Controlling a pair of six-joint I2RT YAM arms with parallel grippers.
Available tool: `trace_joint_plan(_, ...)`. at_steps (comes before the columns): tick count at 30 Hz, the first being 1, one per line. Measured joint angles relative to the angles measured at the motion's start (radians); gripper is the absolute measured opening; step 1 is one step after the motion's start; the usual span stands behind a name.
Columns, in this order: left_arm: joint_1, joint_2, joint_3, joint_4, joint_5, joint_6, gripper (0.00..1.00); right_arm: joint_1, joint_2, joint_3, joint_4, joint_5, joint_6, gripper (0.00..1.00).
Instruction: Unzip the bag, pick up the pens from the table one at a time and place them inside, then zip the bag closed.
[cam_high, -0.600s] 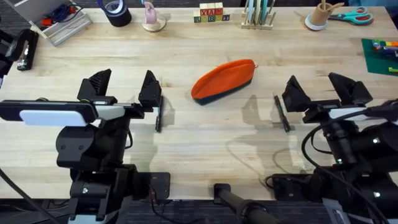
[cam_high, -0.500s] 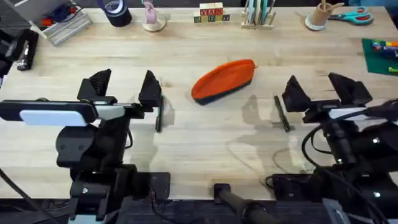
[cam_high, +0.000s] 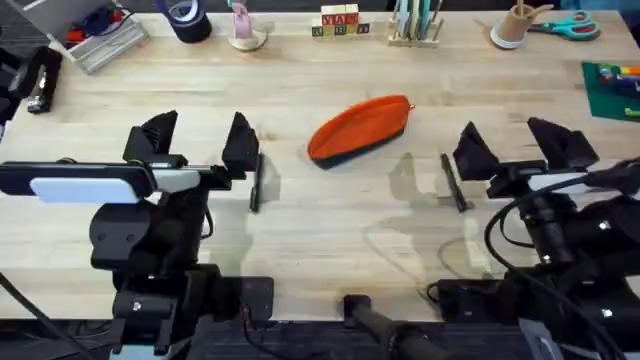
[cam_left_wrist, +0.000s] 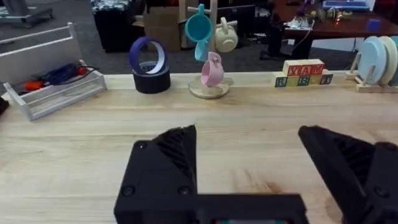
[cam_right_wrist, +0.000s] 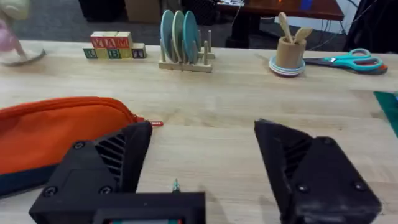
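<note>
Pouch (cam_high: 360, 129): one orange fabric bag with a dark navy base lies tilted a little above the middle of the overhead frame, on the pale wooden worktop (cam_high: 330, 220), zipper along its top and a small red pull at its right end. No writing can be read on it. Two dark pens lie on the worktop: one pen (cam_high: 256, 182) left of centre, just beside the left hand (cam_high: 195, 140), and a second pen (cam_high: 454, 182) right of centre, close to the right hand (cam_high: 520, 148). Both hands stand spread wide and hold nothing; neither touches the bag. At the top centre sits a row of lettered blocks (cam_high: 338, 21), the upper ones reading Y, A, M; the lower letters look like R, B, A in the left wrist view but are not certain. One pair of teal scissors (cam_high: 565, 26) lies at the upper right, one roll of dark tape (cam_high: 187, 17) at the upper left.
</note>
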Motion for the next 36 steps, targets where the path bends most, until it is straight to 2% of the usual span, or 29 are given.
trace_joint_plan(3,0.000,0.000,0.004,-0.023,-0.021,-0.043,0.993,0.000,0.000,0.003,-0.003,0.000,-0.024,0.997)
trace_joint_plan(8,0.000,0.022,0.061,-0.146,-0.077,-0.118,0.993,-0.001,0.015,0.064,-0.105,0.000,-0.072,0.996)
trace_joint_plan(12,0.000,0.097,0.146,-0.153,-0.080,-0.139,0.993,-0.008,0.095,0.174,-0.170,0.000,-0.074,0.996)
trace_joint_plan(17,0.000,0.231,0.274,-0.154,-0.054,-0.147,0.993,-0.011,0.264,0.382,-0.288,-0.001,-0.074,0.996)
trace_joint_plan(21,0.000,0.356,0.388,-0.154,0.024,-0.122,0.993,-0.011,0.444,0.571,-0.433,-0.004,-0.074,0.996)
trace_joint_plan(29,0.000,0.560,0.580,-0.188,0.269,0.035,0.993,-0.011,0.790,0.921,-0.640,-0.064,-0.074,0.995)
trace_joint_plan(32,0.000,0.633,0.648,-0.246,0.379,0.107,0.993,-0.011,0.898,1.014,-0.708,-0.107,-0.074,0.995)
trace_joint_plan(36,0.000,0.726,0.739,-0.407,0.512,0.224,0.994,-0.011,1.014,1.111,-0.777,-0.172,-0.078,0.995)
